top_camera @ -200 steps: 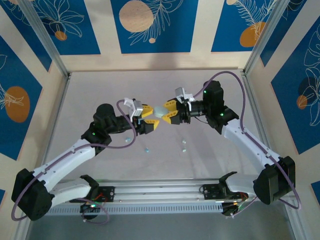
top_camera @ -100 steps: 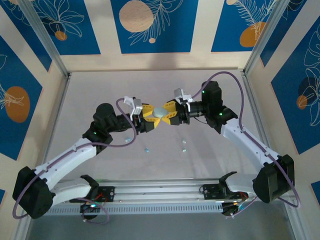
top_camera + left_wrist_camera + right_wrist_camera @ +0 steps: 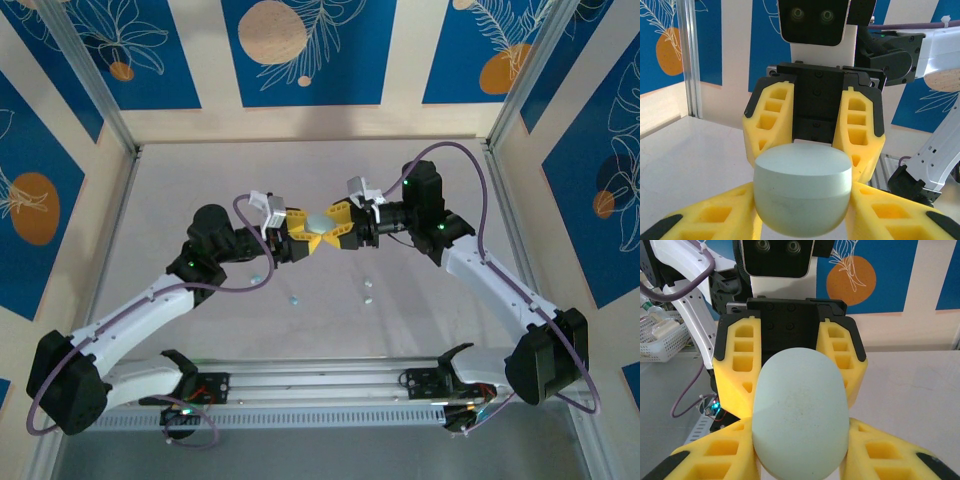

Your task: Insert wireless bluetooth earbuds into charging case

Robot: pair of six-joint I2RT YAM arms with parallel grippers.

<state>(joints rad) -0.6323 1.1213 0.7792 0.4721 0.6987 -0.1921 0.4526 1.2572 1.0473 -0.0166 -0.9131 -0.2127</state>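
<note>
1. Gripping looks like the step in hand. Left of centre in the top view, the left gripper (image 3: 302, 238) has its jaws drawn narrow around the mint case (image 3: 318, 223); I cannot tell whether they press it.
2. The case hangs in mid-air at centre frame, apparently closed.
3. Right of centre, the right gripper (image 3: 336, 228) is clamped on the case's other end.
4. Next, I judge, one side must hold firm while the other lifts the lid.
5. Count: one case, two grippers, and four earbuds (image 3: 294, 299) loose on the table (image 3: 200, 180) below centre.
</note>
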